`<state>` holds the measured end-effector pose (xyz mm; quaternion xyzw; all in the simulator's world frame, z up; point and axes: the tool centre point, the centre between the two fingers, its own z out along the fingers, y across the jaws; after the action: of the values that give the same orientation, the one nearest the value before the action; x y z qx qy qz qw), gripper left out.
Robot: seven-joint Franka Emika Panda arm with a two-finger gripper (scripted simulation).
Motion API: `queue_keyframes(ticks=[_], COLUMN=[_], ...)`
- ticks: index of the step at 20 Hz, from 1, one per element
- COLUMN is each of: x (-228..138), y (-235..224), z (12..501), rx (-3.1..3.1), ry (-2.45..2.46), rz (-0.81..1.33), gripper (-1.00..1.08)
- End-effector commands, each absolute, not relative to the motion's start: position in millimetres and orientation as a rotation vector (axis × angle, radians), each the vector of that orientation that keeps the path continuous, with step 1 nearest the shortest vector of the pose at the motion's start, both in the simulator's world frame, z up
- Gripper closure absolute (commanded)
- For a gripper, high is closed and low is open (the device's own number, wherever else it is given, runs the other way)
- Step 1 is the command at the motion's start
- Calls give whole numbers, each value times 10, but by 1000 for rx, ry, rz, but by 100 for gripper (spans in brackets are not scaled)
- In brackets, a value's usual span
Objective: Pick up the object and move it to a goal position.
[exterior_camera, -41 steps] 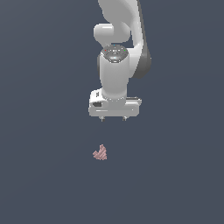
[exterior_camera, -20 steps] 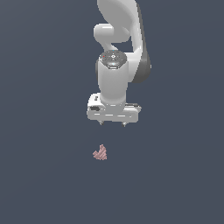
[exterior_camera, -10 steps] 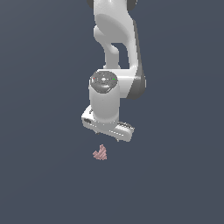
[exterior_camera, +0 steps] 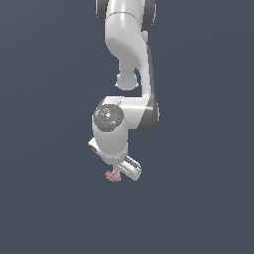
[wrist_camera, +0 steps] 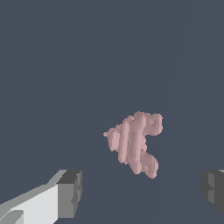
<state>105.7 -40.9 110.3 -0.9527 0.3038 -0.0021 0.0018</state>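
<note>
The object (wrist_camera: 134, 141) is a small dusty-pink lump with ridged, spiky lobes, lying on the dark floor. In the exterior view only a part of the object (exterior_camera: 114, 174) shows from under the white hand. My gripper (exterior_camera: 118, 171) hovers right over it, and its fingers are hidden there behind the hand. In the wrist view the gripper (wrist_camera: 142, 192) is open, with one grey fingertip (wrist_camera: 70, 194) on one side and the other at the picture's edge. The lump lies apart from both pads, just ahead of the gap between them.
The white arm (exterior_camera: 130, 59) comes down from the top of the exterior view. A plain dark blue-grey floor (exterior_camera: 44, 198) surrounds the lump on every side.
The arm has swung down and toward the exterior view's left, turning at the wrist, until the hand covers a small part of the lump. The lump has not moved.
</note>
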Motion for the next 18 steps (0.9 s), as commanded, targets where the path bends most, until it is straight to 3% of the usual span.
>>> queue_keyframes(ticks=[1,18], x=[1109,1167], y=[-442,-489], z=[1037,733], rx=[-2969,-2940], ry=[1019,1108], rz=[-4,0], gripper=[-92,-92])
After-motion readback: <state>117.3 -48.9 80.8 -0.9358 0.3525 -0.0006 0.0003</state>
